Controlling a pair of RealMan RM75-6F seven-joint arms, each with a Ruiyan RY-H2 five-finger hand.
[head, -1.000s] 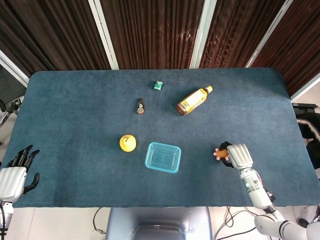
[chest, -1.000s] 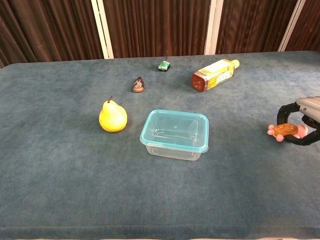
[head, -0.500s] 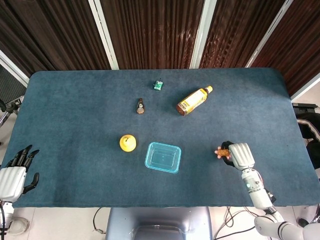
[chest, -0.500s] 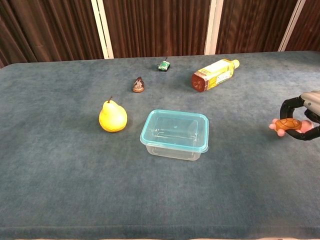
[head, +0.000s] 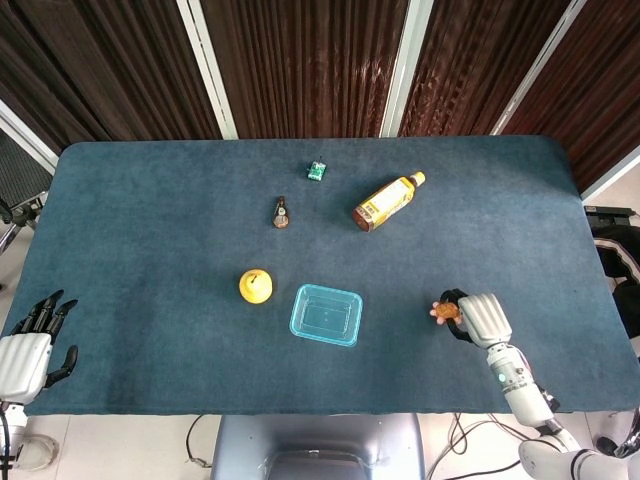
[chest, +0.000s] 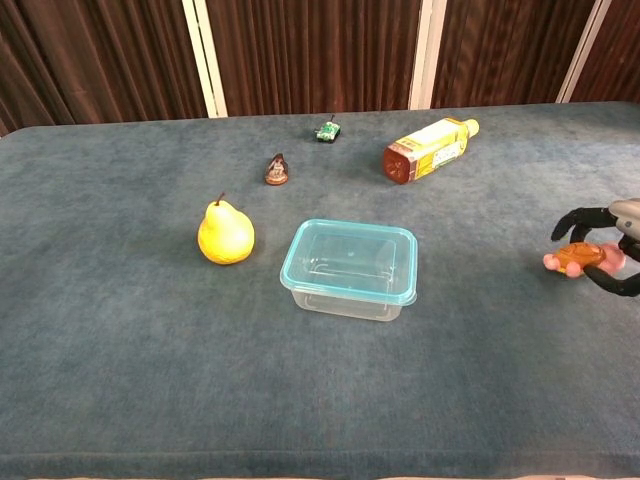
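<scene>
Holding a small brown-and-pink toy turtle (chest: 577, 258) between curled dark fingers, right hand (head: 478, 316) sits near the table's (head: 150, 200) front right edge, turtle apparently lifted just off the cloth; left hand (head: 27, 350) at the front left corner, fingers spread, nothing held; clear container with teal rim (head: 326, 315) at centre front, between turtle and yellow pear (head: 256, 286), well apart from both; further back, small brown figurine (head: 281, 213); amber bottle (head: 387, 201) on its side; green toy (head: 317, 171) farthest.
</scene>
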